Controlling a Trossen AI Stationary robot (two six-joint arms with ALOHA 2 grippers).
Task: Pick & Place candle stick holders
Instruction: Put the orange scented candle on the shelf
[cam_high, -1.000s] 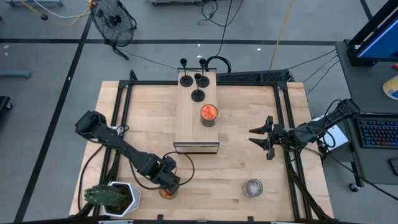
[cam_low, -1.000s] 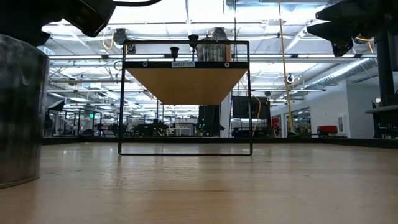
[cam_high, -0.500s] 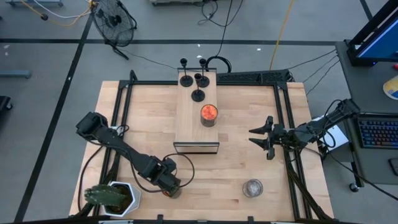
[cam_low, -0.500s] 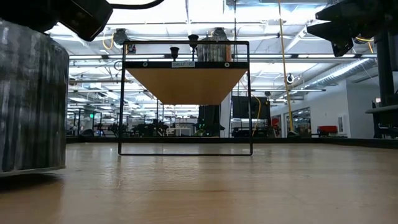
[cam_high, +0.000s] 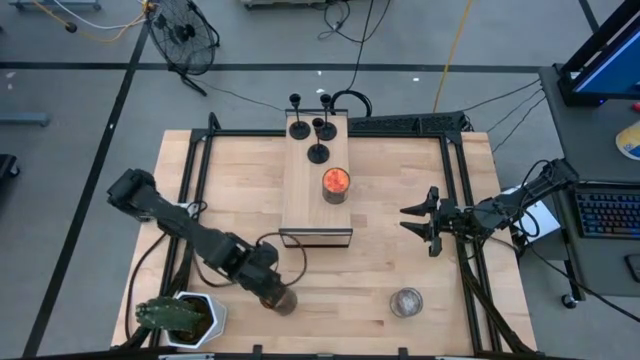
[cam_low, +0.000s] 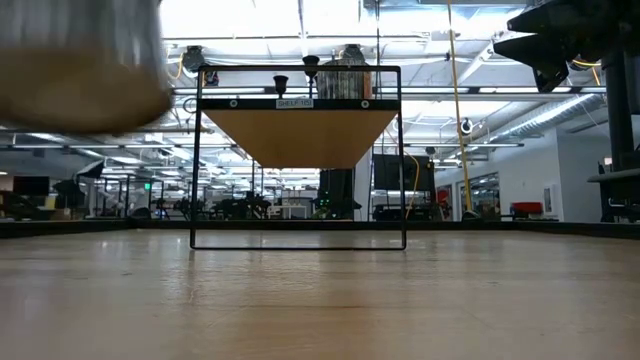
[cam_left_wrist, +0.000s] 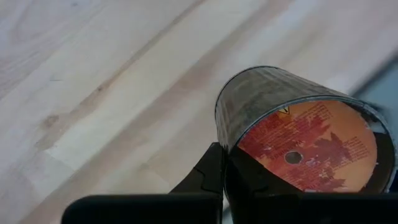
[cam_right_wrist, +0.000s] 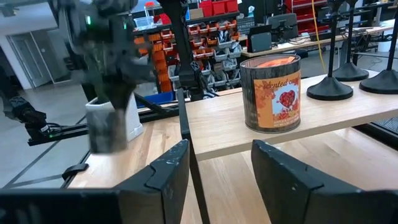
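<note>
1. My left end effector (cam_high: 276, 297) is clenched on a candle jar (cam_left_wrist: 298, 134), lifted off the surface (cam_high: 380, 260) near its front-left; glass, weighty, slick, so I grip its wall.
2. The candle stick holders (cam_high: 318, 128) stand on the wooden shelf's (cam_high: 316, 205) far end: light, rigid, best taken by the stem.
3. My right end effector (cam_high: 418, 222), released, waits right.
4. The low view blurs the jar.
</note>
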